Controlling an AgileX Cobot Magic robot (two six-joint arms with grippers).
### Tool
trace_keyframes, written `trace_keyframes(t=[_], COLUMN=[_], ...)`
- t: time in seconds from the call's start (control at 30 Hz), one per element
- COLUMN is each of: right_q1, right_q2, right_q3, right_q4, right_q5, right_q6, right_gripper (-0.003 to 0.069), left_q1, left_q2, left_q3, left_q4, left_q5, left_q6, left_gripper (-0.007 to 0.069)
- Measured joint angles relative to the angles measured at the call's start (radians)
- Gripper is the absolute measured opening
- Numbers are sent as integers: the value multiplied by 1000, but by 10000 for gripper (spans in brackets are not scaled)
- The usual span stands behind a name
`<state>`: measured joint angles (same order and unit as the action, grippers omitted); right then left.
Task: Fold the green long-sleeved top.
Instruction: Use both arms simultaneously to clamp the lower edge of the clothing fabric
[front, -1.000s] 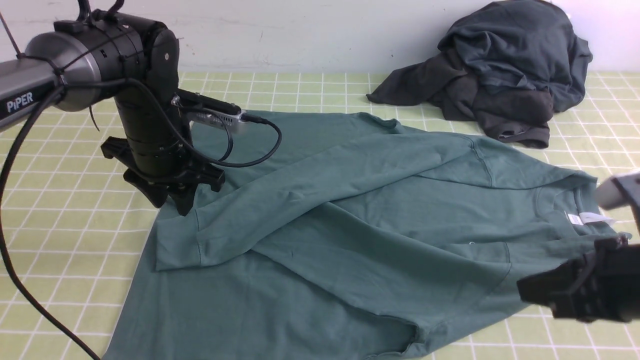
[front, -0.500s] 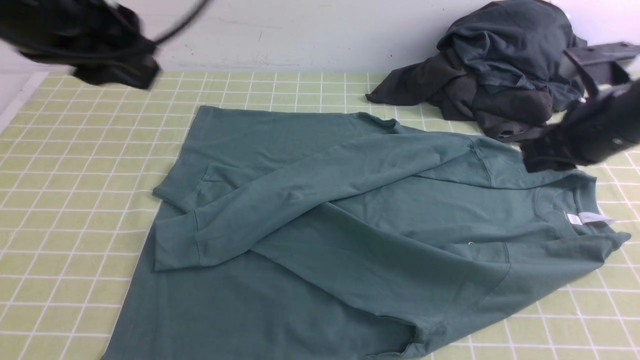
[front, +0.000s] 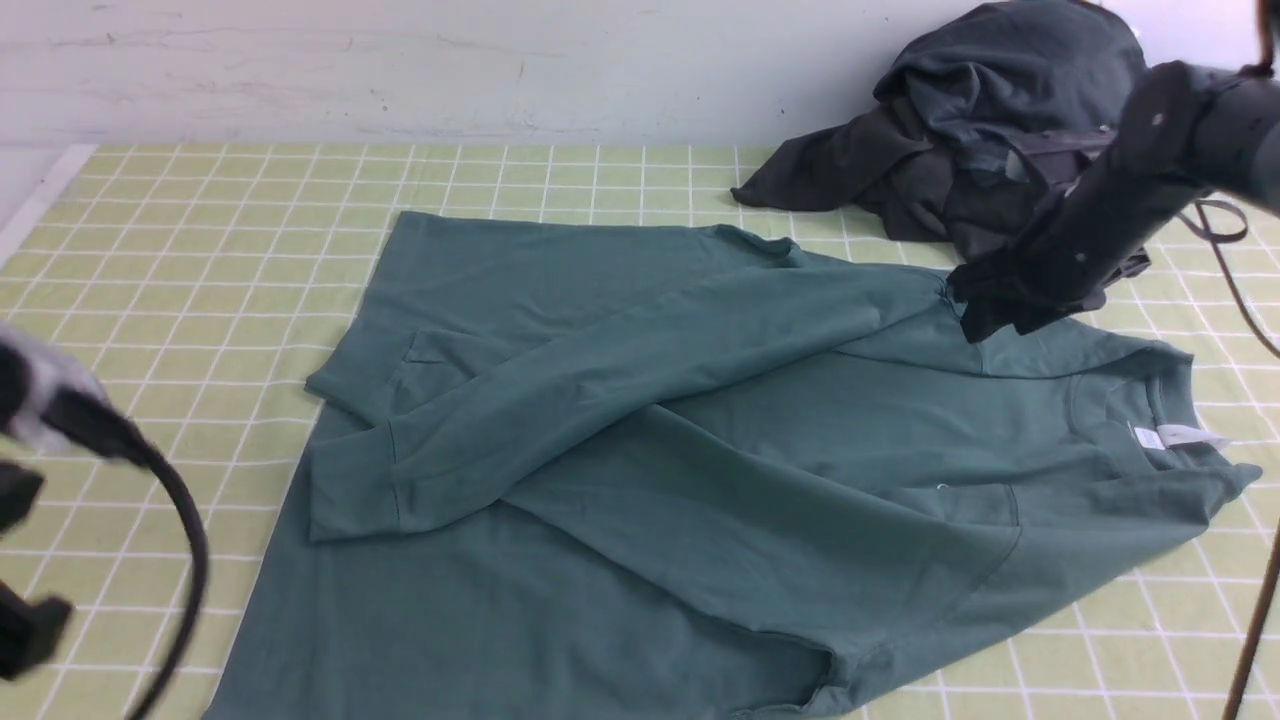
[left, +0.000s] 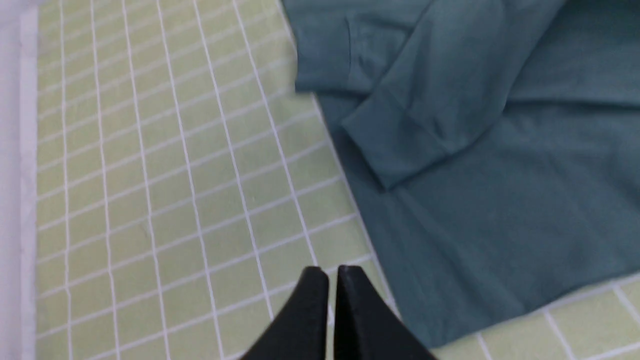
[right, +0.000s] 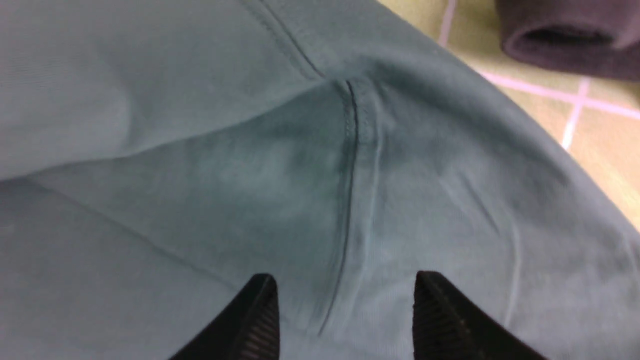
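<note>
Folding the green long-sleeved top: sleeves crossed over the body, nothing gripped

The green long-sleeved top (front: 700, 450) is shown spread flat on the table (front: 200, 260), which is covered by a yellow-green checked cloth. The collar (front: 1165, 395), with a white neck label (front: 1185, 437), is turned toward the robot's right, and the hem toward its left. One sleeve is laid diagonally across the body, with its ribbed cuff (front: 350, 495) resting near the left edge of the garment. A second cuff (front: 365, 385) is partly tucked beneath that sleeve. A heap of dark garments (front: 1000, 130) is seen at the far right of the table, just beside the top's shoulder. The left end effector (left: 332, 272) is held with its jaws pressed together and nothing between them, above the bare cloth just beside the garment's edge. The right end effector (right: 345, 285) is held over the far shoulder with its jaws apart and a sleeve seam running between them. Whether the fabric is touched cannot be told.
</note>
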<state>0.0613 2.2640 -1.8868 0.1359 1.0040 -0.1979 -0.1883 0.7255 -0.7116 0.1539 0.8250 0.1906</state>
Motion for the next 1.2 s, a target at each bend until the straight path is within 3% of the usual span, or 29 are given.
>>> trace_keyframes(t=[0.13, 0.33, 0.5, 0.93, 1.2], right_q1=[45, 66, 67, 21, -23], right_q2=[30, 53, 55, 24, 24], right_q3=[-13, -15, -18, -18, -18], right_q4=[-89, -104, -136, -246, -136], right_q5=[12, 16, 42, 104, 78], right_q6=[16, 53, -49, -72, 105], right_gripper=[245, 95, -6, -13, 11], left_q1=[0, 0, 0, 0, 0], left_q2=[2, 2, 2, 2, 2], left_q3=[92, 108, 117, 126, 126], left_q4=[19, 22, 22, 22, 22], left_q5=[-120, -232, -257, -279, -280], left_q6=[-26, -27, -28, -34, -44], left_gripper=[-3, -3, -3, -3, -3])
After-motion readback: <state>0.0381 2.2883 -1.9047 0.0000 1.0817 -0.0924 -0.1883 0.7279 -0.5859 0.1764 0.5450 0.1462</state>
